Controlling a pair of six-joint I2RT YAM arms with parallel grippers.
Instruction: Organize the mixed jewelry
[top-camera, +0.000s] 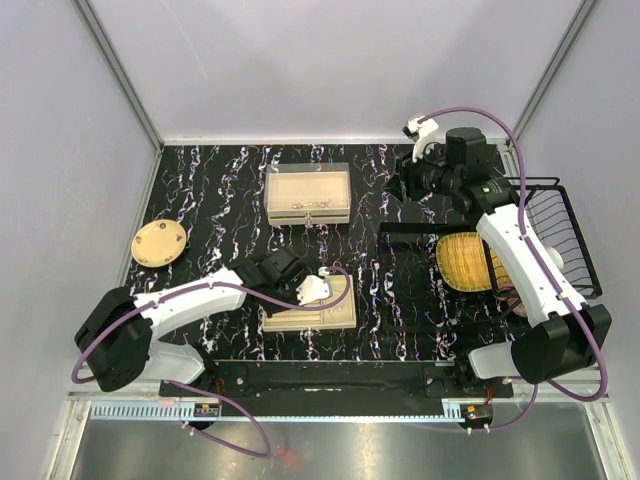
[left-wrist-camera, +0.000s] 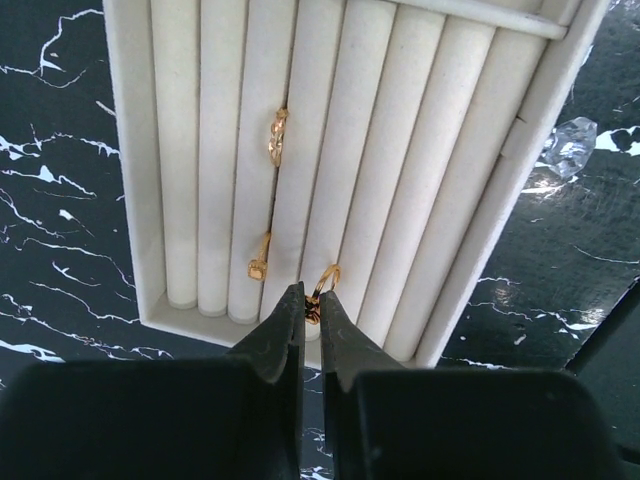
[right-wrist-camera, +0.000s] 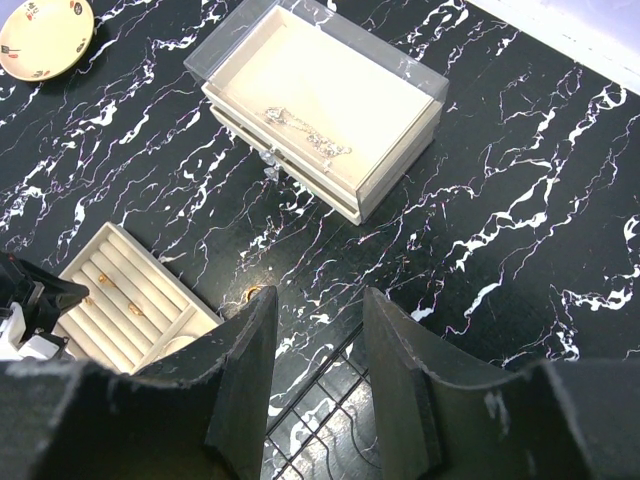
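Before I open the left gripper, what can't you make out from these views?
- Left wrist: fingertips of the left gripper cover the lower half of the gold ring; whether it sits in the tray slot is unclear.
- Top: the left arm hides the tray's rings.
- Right wrist: a gold piece on the table lies partly behind the right gripper; type unclear.
- Right wrist: strands in the clear box are too small to count.

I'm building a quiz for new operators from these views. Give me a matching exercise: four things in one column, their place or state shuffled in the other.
1. left gripper
2. right gripper
3. chain
4. round tan dish

A. open, holding nothing
B. inside the clear-walled box
C. shut on a gold ring
D. on the table, far left

Pairs: 1-C, 2-A, 3-B, 4-D
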